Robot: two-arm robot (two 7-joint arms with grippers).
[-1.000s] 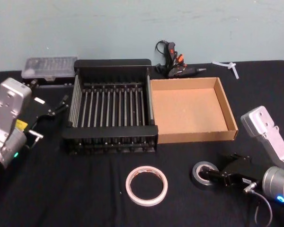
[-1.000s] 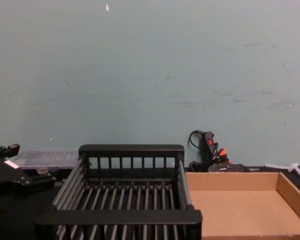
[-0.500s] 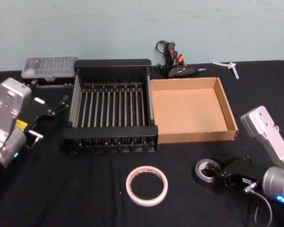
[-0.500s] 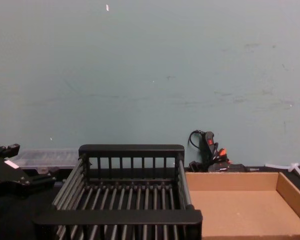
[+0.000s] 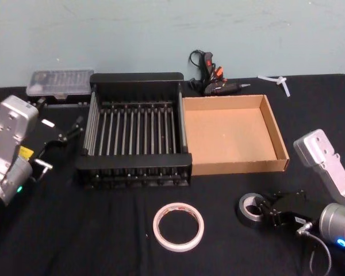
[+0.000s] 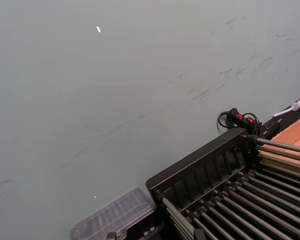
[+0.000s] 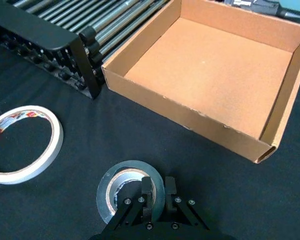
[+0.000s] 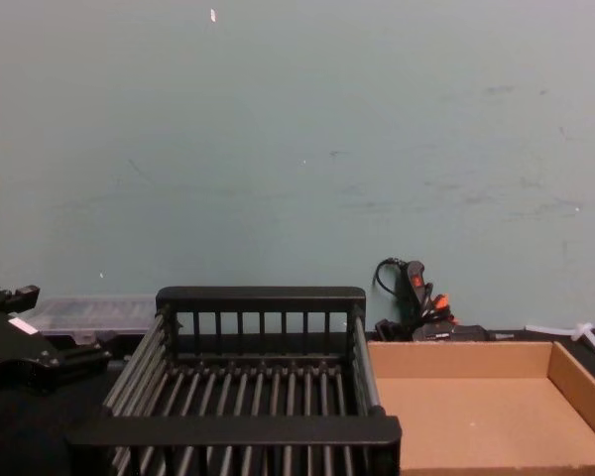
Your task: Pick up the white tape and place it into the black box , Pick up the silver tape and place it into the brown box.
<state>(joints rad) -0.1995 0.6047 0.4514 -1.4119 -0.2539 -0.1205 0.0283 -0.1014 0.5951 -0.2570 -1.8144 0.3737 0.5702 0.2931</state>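
The step in hand appeared to be the grasp of the small thick dull silver-grey tape roll (image 7: pixel 130 189), which lay flat on the black-clothed counter (image 5: pixel 103 230), near the front wall of the shallow brown cardboard box (image 5: pixel 230 133) and apart from it. To do it well, the right gripper (image 7: pixel 155 186) would need a firm pinch on the roll's wall before any lift, then a rise high enough to pass over the low cardboard wall.

In the right wrist view the jaws straddled the nearest part of the ring, one inside the pale core, one outside, grasping that wall or close to it.

The large thin white ring of tape (image 5: pixel 178 226) lay flat in front of the black slatted plastic crate (image 5: pixel 135 123). The left gripper (image 5: pixel 75 127) hung beside that crate's left side; its jaws were open.
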